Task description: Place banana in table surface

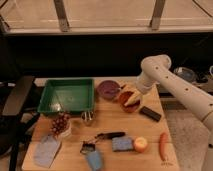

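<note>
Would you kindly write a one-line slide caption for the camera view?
The pincer hovers at the banana in the orange bowl on the wooden table surface.

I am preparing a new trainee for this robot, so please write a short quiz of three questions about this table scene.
1. True or false: the pale yellow curved banana already lies on the bare light wooden table surface.
2. Choose one: the gripper of the white arm is just above
A. the green plastic tray
B. the orange round bowl
C. the bunch of dark grapes
3. Fill the gap: in the camera view, the long orange-red carrot lies to the ___ of the round yellow-red apple.

Key
1. False: the banana lies in the orange round bowl.
2. B
3. right
</note>
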{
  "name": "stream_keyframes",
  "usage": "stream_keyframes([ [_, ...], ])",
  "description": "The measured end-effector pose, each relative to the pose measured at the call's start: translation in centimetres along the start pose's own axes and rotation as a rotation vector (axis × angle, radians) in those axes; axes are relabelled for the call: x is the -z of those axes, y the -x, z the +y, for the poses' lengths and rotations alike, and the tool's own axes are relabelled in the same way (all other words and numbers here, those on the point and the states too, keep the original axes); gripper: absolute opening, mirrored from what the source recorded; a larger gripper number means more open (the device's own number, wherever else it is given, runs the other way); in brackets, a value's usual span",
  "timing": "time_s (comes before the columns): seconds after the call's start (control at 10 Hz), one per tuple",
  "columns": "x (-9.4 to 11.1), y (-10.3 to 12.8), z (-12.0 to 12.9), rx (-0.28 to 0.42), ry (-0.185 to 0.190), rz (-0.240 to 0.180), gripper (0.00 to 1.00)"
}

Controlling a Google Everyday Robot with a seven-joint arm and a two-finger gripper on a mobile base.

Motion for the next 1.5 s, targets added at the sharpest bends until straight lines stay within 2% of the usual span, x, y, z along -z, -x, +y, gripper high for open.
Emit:
stream_keyframes([
  [0.3, -1.2, -0.8, -0.6, 0.022, 0.008, 0.024, 0.71],
  [0.4, -1.5, -1.7, -0.7, 0.026, 0.011, 0.054, 0.69],
  [0.5, -1.6, -2.7, -0.5, 0.021, 0.014, 0.082, 0.61],
  [0.8, -2.2, -4.7, 0.6, 0.011, 0.027, 0.131, 0.33],
  [1.0, -2.4, -4.8, 1.3, 0.008, 0.029, 0.133, 0.12],
  [1.2, -1.2, -4.6, 1.9, 0.014, 0.014, 0.133, 0.00],
  [1.3, 0.0, -4.1, 1.9, 0.033, 0.001, 0.136, 0.00],
  [1.5, 3.8, -2.8, 1.9, 0.076, -0.043, 0.142, 0.00],
])
